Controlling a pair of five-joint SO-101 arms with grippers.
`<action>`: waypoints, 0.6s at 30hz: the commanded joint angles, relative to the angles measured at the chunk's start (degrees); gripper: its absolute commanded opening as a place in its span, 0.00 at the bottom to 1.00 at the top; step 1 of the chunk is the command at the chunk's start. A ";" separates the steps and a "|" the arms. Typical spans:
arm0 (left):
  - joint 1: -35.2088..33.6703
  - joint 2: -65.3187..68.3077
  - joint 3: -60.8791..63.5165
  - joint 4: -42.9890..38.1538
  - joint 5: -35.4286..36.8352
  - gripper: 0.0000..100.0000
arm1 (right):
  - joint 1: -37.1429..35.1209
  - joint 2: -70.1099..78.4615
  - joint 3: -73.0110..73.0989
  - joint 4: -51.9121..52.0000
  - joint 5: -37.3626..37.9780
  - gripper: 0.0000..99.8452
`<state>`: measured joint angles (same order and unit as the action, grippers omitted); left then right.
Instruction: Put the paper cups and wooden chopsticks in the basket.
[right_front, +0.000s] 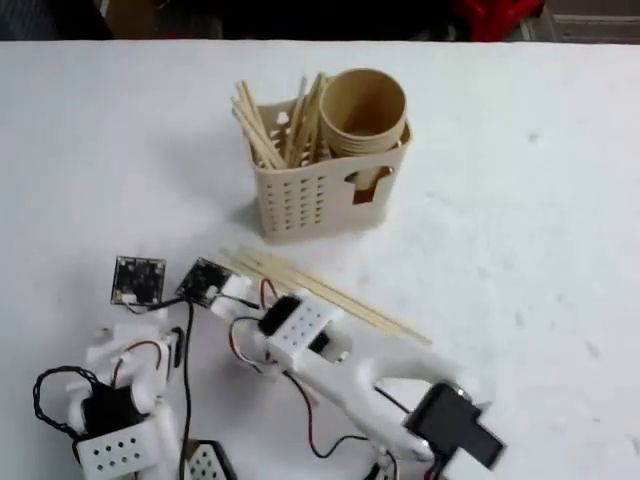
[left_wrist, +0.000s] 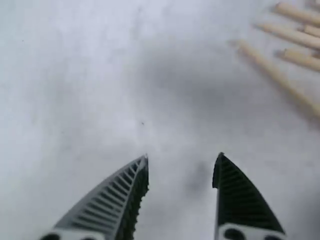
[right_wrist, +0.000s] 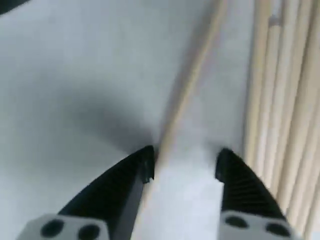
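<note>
Right gripper (right_wrist: 186, 152): jaws apart, low over the table (right_front: 520, 200), a stray chopstick (right_wrist: 190, 75) beside one tip.
Left gripper (left_wrist: 181, 157): jaws apart, nothing between them.
Loose chopsticks (right_front: 355, 305): flat on the table, at 6 o'clock from the basket (right_front: 310, 195).
Doing it well: centre the stray chopstick between the tips, then close squarely.
Count: one basket; roughly six loose chopsticks; stacked paper cups (right_front: 362, 110) inside, number unclear.
</note>
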<state>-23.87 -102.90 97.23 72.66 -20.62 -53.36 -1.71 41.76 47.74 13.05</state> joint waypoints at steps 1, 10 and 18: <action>-0.22 -0.22 -0.18 0.09 -0.26 0.22 | 3.30 1.80 -3.87 0.13 0.79 0.14; -0.22 -0.22 -0.18 0.09 -0.26 0.22 | 10.51 1.01 -4.22 0.31 0.79 0.02; -0.22 -0.22 -0.18 0.09 -0.26 0.22 | 10.42 -18.51 -4.13 11.47 0.79 0.02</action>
<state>-23.87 -102.90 97.23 72.66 -20.62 -43.78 -10.86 39.21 55.65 13.32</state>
